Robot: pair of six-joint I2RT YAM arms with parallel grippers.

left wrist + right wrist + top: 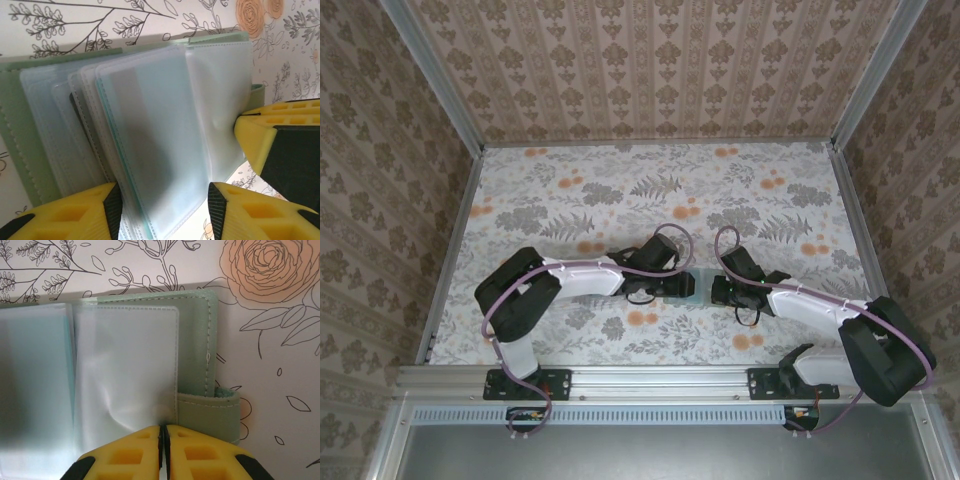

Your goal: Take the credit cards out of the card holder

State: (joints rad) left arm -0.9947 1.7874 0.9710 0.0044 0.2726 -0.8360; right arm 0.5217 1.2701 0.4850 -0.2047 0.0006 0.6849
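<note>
The card holder [693, 284] lies open on the flowered table between my two grippers. In the left wrist view its sage-green cover [12, 135] lies under a fan of frosted clear sleeves [165, 130]. A teal edge of a credit card [127, 189] shows inside one sleeve. My left gripper [164, 210] is open, its jaws standing either side of the sleeves' near edge. My right gripper [163, 429] is shut, its tips resting on the near edge of the right-hand sleeve [125, 365]. Teal also shows through the sleeve further left [69, 370].
The holder's green strap tab [207, 415] sticks out beside my right fingertips. My right gripper's yellow fingers [280, 135] stand close to the right of the sleeves. Patterned walls [650, 70] close in the table on three sides, and bare tabletop [650, 190] stretches behind the arms.
</note>
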